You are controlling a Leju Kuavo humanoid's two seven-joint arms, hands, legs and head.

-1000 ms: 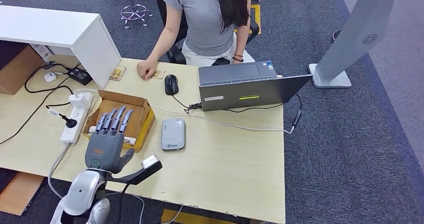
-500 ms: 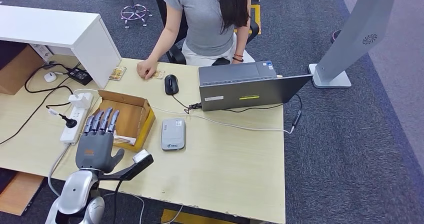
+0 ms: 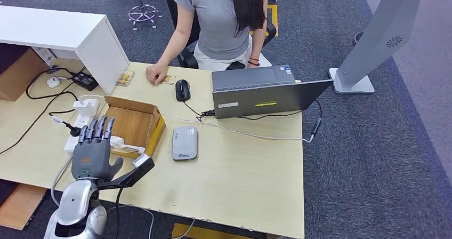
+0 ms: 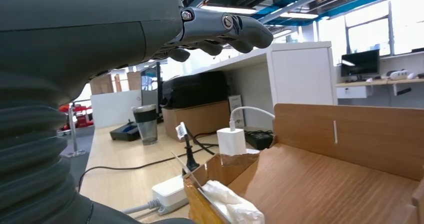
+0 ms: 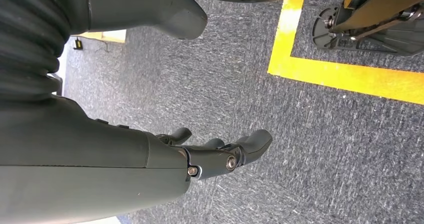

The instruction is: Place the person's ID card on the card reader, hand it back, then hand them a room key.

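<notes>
My left hand (image 3: 94, 148) hovers flat, fingers apart and holding nothing, at the near left corner of the open cardboard box (image 3: 139, 109). In the left wrist view its fingers (image 4: 220, 28) point out past the box, where crumpled white paper (image 4: 231, 208) lies. The grey card reader (image 3: 184, 143) lies on the desk right of the box with nothing on it. At the far edge the person's hand (image 3: 156, 72) rests beside a small card (image 3: 169, 79). My right hand (image 5: 215, 154) hangs over the carpet, fingers loosely apart, holding nothing.
A white power strip (image 3: 80, 122) with plugs and cables lies left of the box. A mouse (image 3: 183, 89) and an open laptop (image 3: 261, 92) stand behind the reader, with a cable across the desk (image 3: 240, 175). A white cabinet (image 3: 80, 36) rises at the far left, with another small card (image 3: 124, 78) at its foot.
My left hand has drawn back from over the box, moving left and toward me. The person and the things on the desk have stayed still.
</notes>
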